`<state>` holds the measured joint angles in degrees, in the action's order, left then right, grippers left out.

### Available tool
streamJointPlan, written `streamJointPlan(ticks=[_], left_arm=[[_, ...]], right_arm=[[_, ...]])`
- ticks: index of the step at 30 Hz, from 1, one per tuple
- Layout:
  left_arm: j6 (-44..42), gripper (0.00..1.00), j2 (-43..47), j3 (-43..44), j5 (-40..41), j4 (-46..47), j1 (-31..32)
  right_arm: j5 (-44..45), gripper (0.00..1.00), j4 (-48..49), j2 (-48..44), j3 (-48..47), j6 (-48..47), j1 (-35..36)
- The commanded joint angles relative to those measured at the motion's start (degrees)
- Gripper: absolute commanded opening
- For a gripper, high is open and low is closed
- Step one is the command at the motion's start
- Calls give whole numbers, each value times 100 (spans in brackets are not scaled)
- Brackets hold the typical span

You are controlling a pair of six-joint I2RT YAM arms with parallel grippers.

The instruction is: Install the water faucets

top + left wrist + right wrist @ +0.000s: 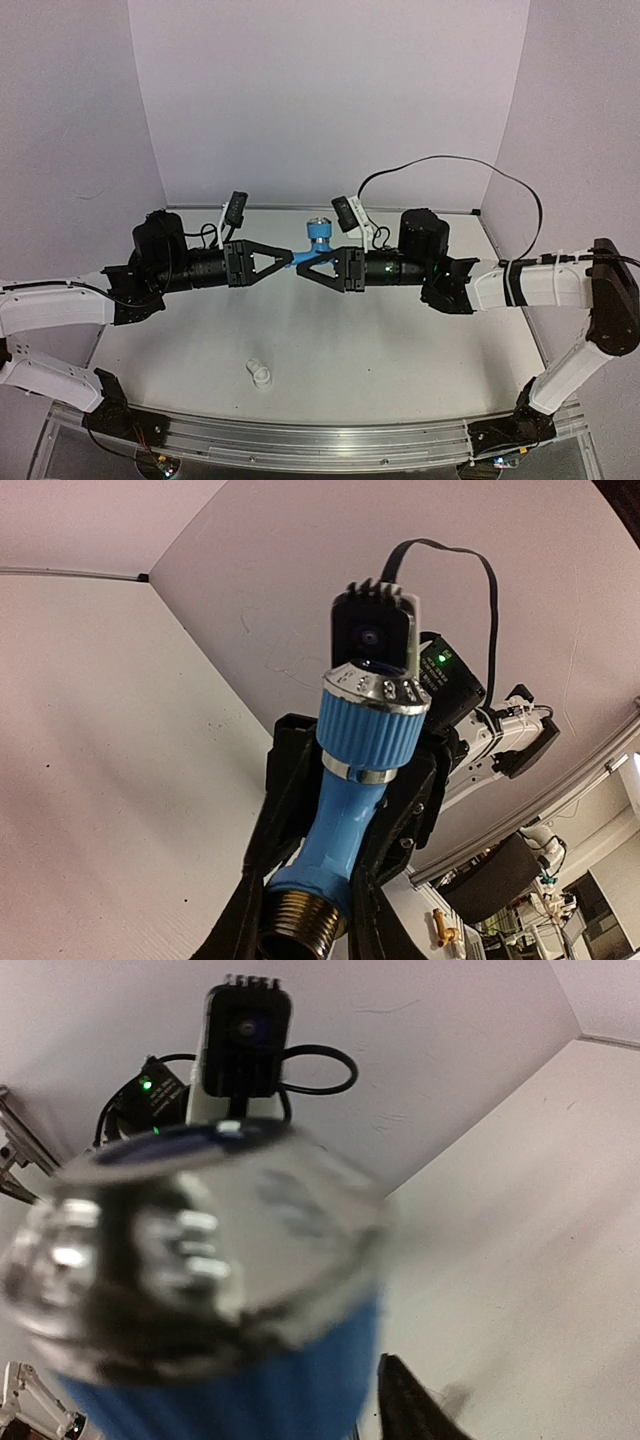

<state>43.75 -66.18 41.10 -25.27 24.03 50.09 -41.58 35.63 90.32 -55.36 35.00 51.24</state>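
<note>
The water faucet (318, 240), light blue with a silvery ribbed knob, hangs in the air above the middle of the table between both arms. My left gripper (292, 262) is shut on its lower end, by the brass threaded collar (300, 912). The right gripper (304, 268) comes in from the opposite side. Its black fingers (425, 800) are closing around the blue neck just under the knob. The right wrist view is filled by the blurred knob (210, 1250). There only one finger (415, 1410) shows, right beside the blue body.
A small white cylindrical fitting (259, 372) stands on the white table (400, 350) near the front, left of centre. A metal rail (320, 440) runs along the near edge. A black cable (450, 160) loops above the right arm. Lilac walls close in the back and sides.
</note>
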Motion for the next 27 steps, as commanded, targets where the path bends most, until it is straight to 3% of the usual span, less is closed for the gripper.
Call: streamJointPlan(ticks=[1,3,6,8,12,23,25,27], left_arm=[[17,0,16,73,0,414,10],[3,0,1,73,4,409,10],[-18,0,-34,73,-12,399,8],[-32,0,-49,90,-23,391,10],[-30,0,-62,86,-47,391,10],[10,0,-98,69,-115,379,10],[11,0,-112,85,-134,383,10],[12,0,-123,91,-149,381,10]], right_arm=[[-69,27,359,-70,-221,63,0],[-30,27,447,-109,-175,94,-5],[-8,42,555,-132,-157,195,-6],[26,42,637,-121,-144,258,-2],[-17,29,761,-69,-158,301,-4],[-162,28,1121,187,-253,651,-2],[-231,22,1182,267,-284,696,-2],[-297,4,1221,322,-303,726,-5]])
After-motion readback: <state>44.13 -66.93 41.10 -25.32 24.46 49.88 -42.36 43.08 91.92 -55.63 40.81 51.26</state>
